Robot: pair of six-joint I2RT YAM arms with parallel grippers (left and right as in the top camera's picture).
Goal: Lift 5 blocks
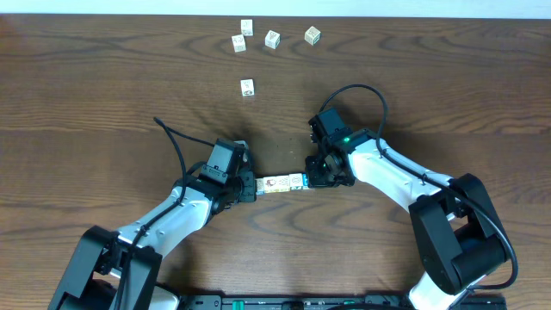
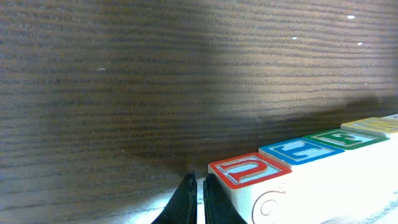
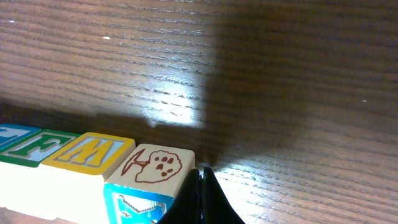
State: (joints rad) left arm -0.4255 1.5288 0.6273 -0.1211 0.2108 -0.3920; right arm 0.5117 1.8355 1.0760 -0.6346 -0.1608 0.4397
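Left gripper point(image 1: 248, 186) is closed, fingers together with nothing between them; the outer side of one finger presses on one end of the blocks point(image 1: 282, 182). Right gripper point(image 1: 315, 175) is closed tight too, nothing held in it, and it butts against the opposite end. The blocks form one straight line, face to face, pinched lengthwise between the two closed tools, on the near half of the table point(image 1: 103, 95) between the arms. In the left wrist view the red-edged D block point(image 2: 249, 170) is nearest and touches the finger, then come the blue-edged E block point(image 2: 302, 151) and the green-edged block point(image 2: 342, 138), with two more running off the right side. In the right wrist view the red-brown-marked block point(image 3: 158, 165) sits against the closed fingers, with light-blue edging on its side face. The yellow W block point(image 3: 91, 152) is beside it, then green and blue edges run to the left border. Cannot tell whether the line rests on the wood or is just off it. Five loose cubes point(image 1: 272, 39) lie well apart from the line at the far side. Four are grouped near the edge and a single cube point(image 1: 248, 87) sits alone, closer to the arms. A black cable point(image 1: 366, 89) loops over the right arm.
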